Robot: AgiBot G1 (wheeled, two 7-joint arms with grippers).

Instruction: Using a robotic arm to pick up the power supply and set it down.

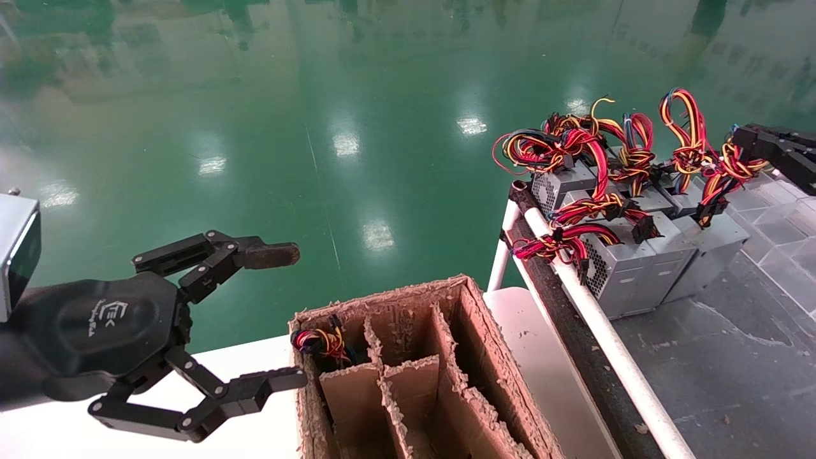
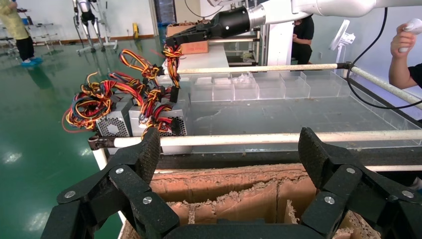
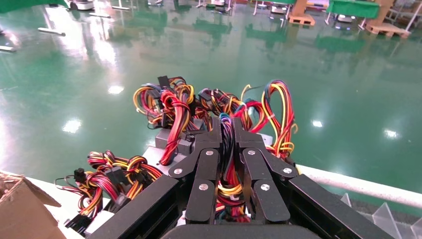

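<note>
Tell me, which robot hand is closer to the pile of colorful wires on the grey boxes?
The right. The right gripper has its fingers closed on a bundle of the wires above the power supplies. The left gripper hangs open far off, beside the cardboard box.

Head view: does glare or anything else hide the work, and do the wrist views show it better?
Head view: lamp glare stays on the green floor, but the right gripper sits at the frame's edge. Right wrist view: fingers closed on a wire bundle, close up. Left wrist view: open left gripper fills the foreground.
</note>
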